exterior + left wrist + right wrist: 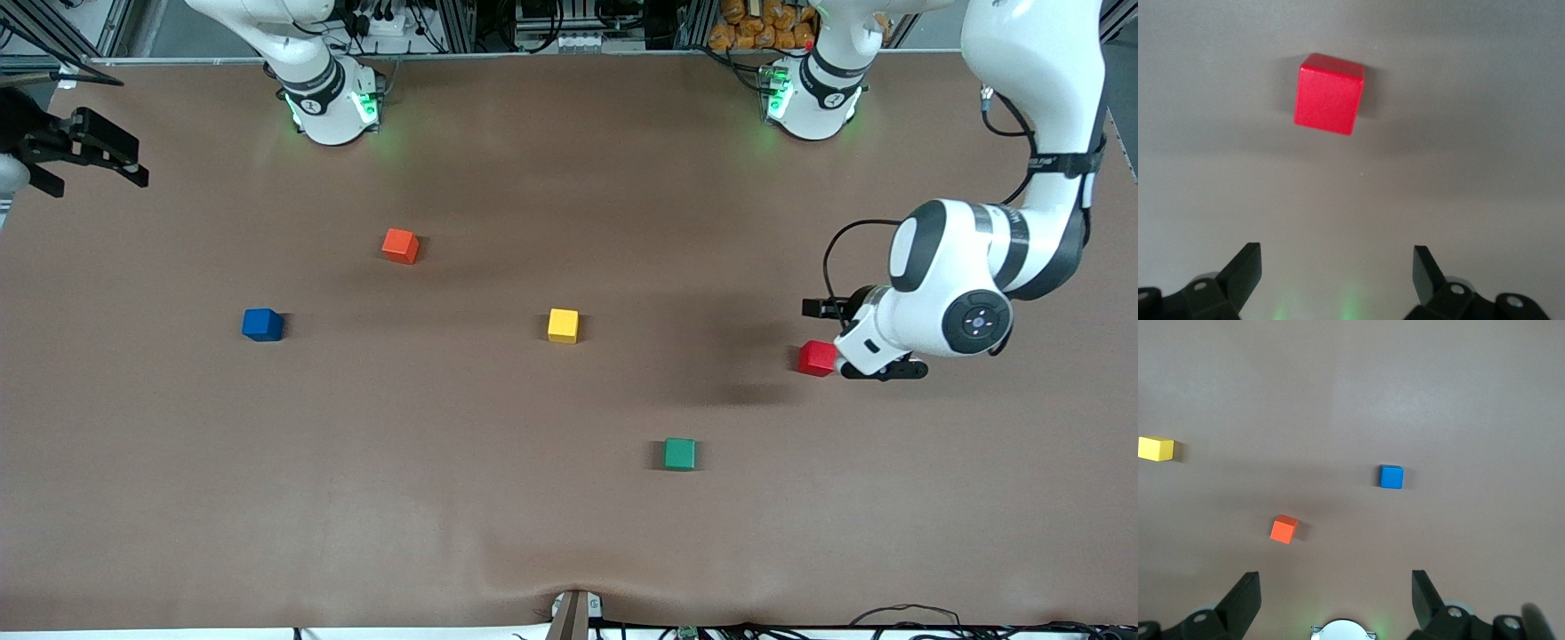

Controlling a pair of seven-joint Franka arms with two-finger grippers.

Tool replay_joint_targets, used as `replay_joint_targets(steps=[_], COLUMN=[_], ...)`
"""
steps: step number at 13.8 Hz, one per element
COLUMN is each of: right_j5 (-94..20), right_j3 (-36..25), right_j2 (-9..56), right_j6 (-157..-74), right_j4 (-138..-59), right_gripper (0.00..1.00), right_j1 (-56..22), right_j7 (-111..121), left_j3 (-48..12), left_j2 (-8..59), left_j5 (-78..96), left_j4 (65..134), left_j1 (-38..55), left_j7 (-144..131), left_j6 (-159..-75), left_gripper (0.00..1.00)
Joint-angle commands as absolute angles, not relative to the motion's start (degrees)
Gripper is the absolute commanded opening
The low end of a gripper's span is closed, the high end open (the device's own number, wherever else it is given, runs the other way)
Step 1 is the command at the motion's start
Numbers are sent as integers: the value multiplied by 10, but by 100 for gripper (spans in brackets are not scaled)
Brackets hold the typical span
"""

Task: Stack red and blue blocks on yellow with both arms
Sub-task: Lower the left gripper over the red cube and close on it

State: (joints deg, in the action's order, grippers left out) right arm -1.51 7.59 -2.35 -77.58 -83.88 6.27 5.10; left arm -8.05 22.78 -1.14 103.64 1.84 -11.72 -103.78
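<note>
We hold our left gripper (1337, 273) over the table beside the red block (816, 358), fingers spread apart and empty, because that cube looks like our first pick. The red block lies at three o'clock from the yellow cube (563, 325), the blue block (262, 324) at nine o'clock. Our right gripper (1335, 595) waits, fingers apart, over its arm's table end. We see no containers.

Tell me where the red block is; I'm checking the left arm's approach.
The red block sits on the table toward the left arm's end, well to the right of the yellow block, under the open left gripper, not yet grasped.
</note>
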Motion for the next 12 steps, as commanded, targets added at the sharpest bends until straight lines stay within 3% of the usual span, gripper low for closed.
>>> replay_joint_targets(steps=[1, 12], right_j5=[-25, -40], right_j3=[84, 84], right_j2=[-16, -16], right_j6=[-771, -773], right_j4=[-830, -829], right_gripper=[100, 100], right_j1=[74, 75], right_j7=[47, 47], left_j3=[-81, -82], left_j2=[243, 277], left_j5=[-8, -8], left_j4=[1034, 1049], left_j1=[26, 31], left_j7=[-148, -179], left_j6=[-1056, -1118], left_gripper=[100, 100])
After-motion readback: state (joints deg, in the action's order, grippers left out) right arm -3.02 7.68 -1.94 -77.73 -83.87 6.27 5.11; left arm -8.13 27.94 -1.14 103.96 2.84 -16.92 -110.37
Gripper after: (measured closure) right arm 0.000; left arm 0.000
